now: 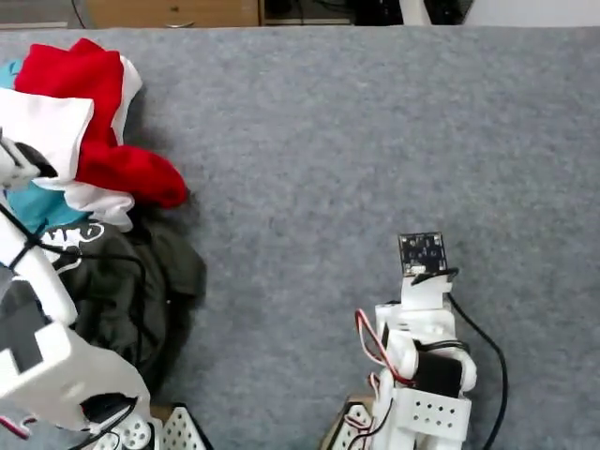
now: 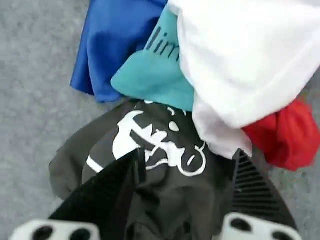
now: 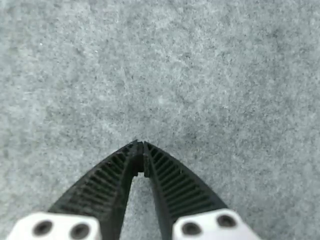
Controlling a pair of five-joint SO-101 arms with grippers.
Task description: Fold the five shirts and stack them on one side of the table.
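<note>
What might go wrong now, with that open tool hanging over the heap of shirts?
The shirts overlap: the white shirt drapes over the dark shirt and teal shirt, so the left tool, open above the dark one, may drag several along. The dark shirt is crumpled, so a pinch may catch a random fold.

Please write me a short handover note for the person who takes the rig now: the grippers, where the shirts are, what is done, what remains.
Left gripper: open, low over the dark shirt, holding nothing.
Right gripper: shut, empty, over the bare grey table.
Things: the dark shirt, teal shirt, blue shirt, white shirt and red shirt lie in one crumpled heap on the left arm's side.
Done: no shirt is folded yet.
Left: fold all five and stack them on one side.
</note>
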